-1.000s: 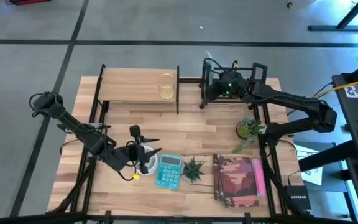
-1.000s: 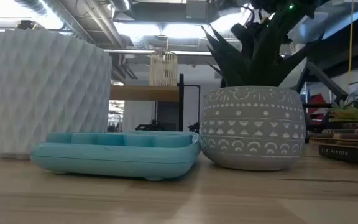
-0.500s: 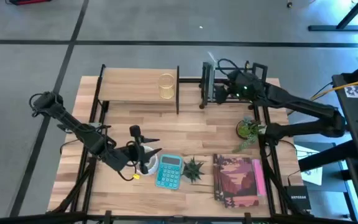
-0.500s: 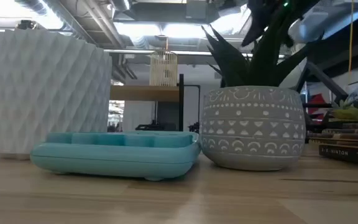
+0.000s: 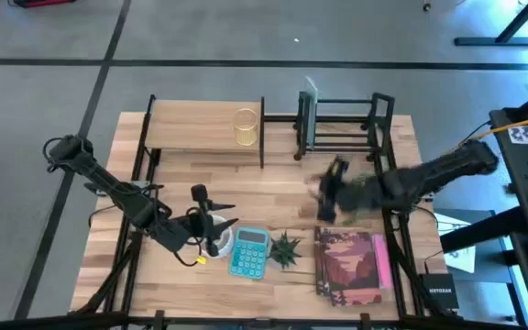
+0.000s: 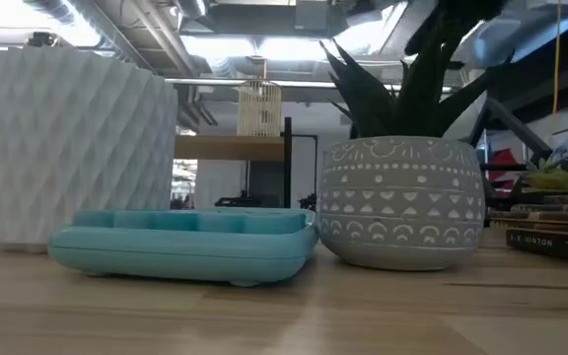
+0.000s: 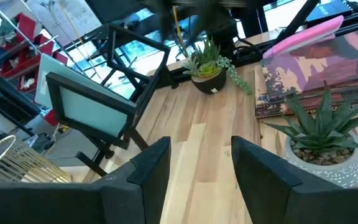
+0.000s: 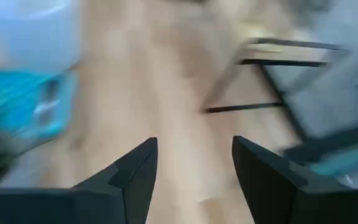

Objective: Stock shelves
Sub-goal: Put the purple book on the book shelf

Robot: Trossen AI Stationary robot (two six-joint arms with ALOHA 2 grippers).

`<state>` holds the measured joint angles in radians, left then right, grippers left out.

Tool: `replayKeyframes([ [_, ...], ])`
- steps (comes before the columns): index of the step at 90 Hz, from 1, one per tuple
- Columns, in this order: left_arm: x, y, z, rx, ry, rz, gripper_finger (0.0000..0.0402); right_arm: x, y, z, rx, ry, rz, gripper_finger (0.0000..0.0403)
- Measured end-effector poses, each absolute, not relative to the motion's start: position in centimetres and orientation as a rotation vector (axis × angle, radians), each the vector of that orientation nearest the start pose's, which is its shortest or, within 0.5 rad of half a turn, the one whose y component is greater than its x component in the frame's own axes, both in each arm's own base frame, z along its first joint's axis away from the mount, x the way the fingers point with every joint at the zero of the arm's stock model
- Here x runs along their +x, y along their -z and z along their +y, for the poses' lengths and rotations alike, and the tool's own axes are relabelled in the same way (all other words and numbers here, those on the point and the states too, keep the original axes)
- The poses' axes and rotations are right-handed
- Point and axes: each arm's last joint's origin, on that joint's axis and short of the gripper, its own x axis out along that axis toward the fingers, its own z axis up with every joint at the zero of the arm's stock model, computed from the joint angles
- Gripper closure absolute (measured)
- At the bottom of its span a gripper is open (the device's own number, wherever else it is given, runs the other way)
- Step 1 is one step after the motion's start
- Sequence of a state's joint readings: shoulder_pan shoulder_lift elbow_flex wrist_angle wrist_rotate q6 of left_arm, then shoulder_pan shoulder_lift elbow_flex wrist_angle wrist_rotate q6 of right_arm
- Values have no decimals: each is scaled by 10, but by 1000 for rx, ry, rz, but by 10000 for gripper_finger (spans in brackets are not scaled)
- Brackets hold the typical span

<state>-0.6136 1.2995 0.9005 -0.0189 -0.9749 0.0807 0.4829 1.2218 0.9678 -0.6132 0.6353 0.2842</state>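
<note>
Mid-frame on the counter (image 5: pixel 282 183), right pincer (image 5: pixel 330 194) hangs open and empty near the books (image 5: pixel 348 264), probably choosing stock; left pincer (image 5: pixel 216 226) open, waiting.

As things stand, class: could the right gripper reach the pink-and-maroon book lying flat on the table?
Probably yes. The right gripper, open and empty, hangs just beyond the book, whose cover is bare except for a pink object near one edge, with nothing standing between them.

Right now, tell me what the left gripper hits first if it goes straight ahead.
Probably nothing close: the open left gripper faces bare tabletop and would pass beside the succulent pot. Farther along that line stands the small potted plant, though depth is unclear.
</note>
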Motion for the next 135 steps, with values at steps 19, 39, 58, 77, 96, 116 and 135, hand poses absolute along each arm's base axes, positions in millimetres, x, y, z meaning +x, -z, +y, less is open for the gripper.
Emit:
replayKeyframes([
  [19, 239, -284, -139, 370, -346, 307, 247, 217, -267, 172, -73, -45, 751, 226],
  [39, 240, -284, -137, 364, -354, 308, 247, 209, -247, 226, 165, -305, 843, 219],
  [58, 240, -284, -137, 374, -352, 311, 247, 186, -222, 229, 422, 13, 1095, 196],
  [77, 240, -284, -137, 368, -354, 309, 247, 181, -217, 223, 616, 222, 1161, 172],
  [96, 239, -283, -137, 365, -355, 315, 247, 171, -208, 244, 498, -23, 1315, 171],
  [116, 239, -275, -134, 367, -365, 341, 247, 167, -181, 230, 524, 424, 1369, 171],
  [135, 242, -274, -129, 350, -378, 340, 247, 183, -167, 219, 534, 597, 1364, 171],
])
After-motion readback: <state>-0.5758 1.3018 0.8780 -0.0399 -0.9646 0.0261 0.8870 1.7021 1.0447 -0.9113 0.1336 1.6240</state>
